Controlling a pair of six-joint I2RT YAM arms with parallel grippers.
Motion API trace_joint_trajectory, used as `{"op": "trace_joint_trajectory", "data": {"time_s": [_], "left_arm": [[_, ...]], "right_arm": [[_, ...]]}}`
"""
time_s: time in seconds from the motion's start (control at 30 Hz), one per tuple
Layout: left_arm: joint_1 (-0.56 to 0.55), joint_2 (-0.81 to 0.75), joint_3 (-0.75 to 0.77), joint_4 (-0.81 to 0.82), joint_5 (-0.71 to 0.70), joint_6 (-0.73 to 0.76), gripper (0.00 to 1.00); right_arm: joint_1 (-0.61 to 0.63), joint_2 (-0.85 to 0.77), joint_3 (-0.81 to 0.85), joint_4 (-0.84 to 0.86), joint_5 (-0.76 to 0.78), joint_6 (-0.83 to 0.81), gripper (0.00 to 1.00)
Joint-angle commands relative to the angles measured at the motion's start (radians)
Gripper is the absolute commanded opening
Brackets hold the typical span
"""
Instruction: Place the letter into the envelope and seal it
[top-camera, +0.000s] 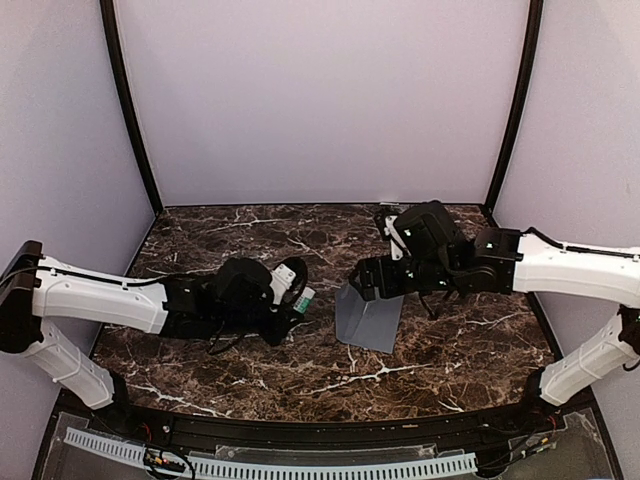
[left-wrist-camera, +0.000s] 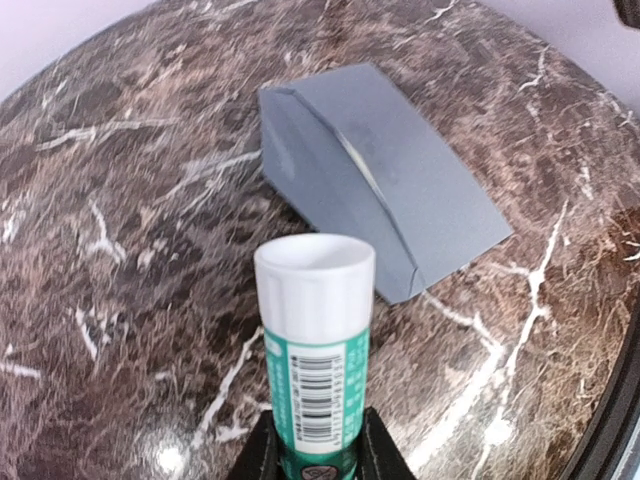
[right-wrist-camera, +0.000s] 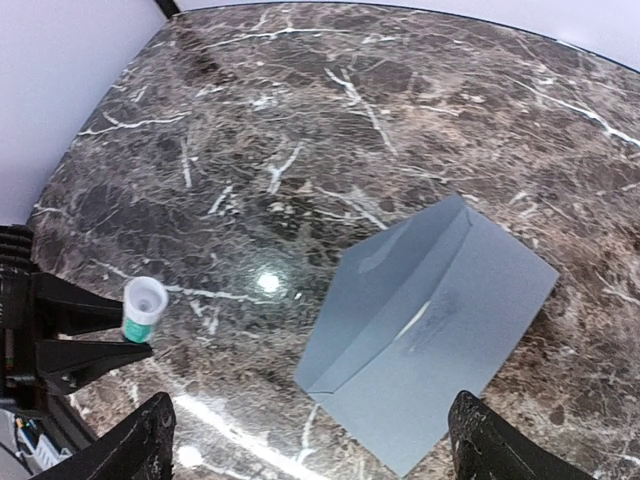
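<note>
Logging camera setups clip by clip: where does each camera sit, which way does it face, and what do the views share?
Top external: above and behind the bases, looking down over the marble table; both arms show.
Left wrist: on the left arm, facing the envelope past the left gripper, shut on the glue stick.
Right wrist: on the right arm, looking down on the envelope between the fingertips of the right gripper, open.
Shared: all three show the envelope and the glue stick.

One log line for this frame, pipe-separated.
left gripper: shut on glue stick | right gripper: open, by envelope | envelope: flat on table, flap open
</note>
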Motion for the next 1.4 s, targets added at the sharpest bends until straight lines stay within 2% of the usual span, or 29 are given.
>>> {"op": "trace_joint_trajectory", "data": {"time_s": [0.0, 0.1, 0.23, 0.6, 0.8, 1.07, 1.37], "left_arm": [[0.040, 0.016, 0.049, -0.249, -0.055, -0.165, 0.03], [0.089, 0.035, 0.061, -0.359, -0.027, -0.230, 0.06], [0.143, 0.059, 0.052, -0.412, -0.009, -0.276, 0.10], [0.237, 0.180, 0.038, -0.410, 0.028, -0.308, 0.12], [0.245, 0.244, 0.058, -0.401, 0.051, -0.302, 0.21], [0.245, 0.241, 0.065, -0.424, 0.029, -0.308, 0.42], [0.246, 0.206, 0.068, -0.415, 0.039, -0.300, 0.49]], "right_arm": [[-0.031, -0.045, -0.067, -0.027, 0.128, 0.041, 0.92], [-0.050, -0.068, -0.098, -0.024, 0.137, 0.039, 0.92], [-0.062, -0.088, -0.125, -0.017, 0.147, 0.032, 0.93], [-0.085, -0.107, -0.157, 0.002, 0.136, 0.012, 0.93], [-0.091, -0.117, -0.164, 0.004, 0.136, 0.007, 0.93], [-0.095, -0.129, -0.173, 0.007, 0.138, 0.002, 0.93], [-0.098, -0.137, -0.183, 0.017, 0.133, -0.004, 0.93]]}}
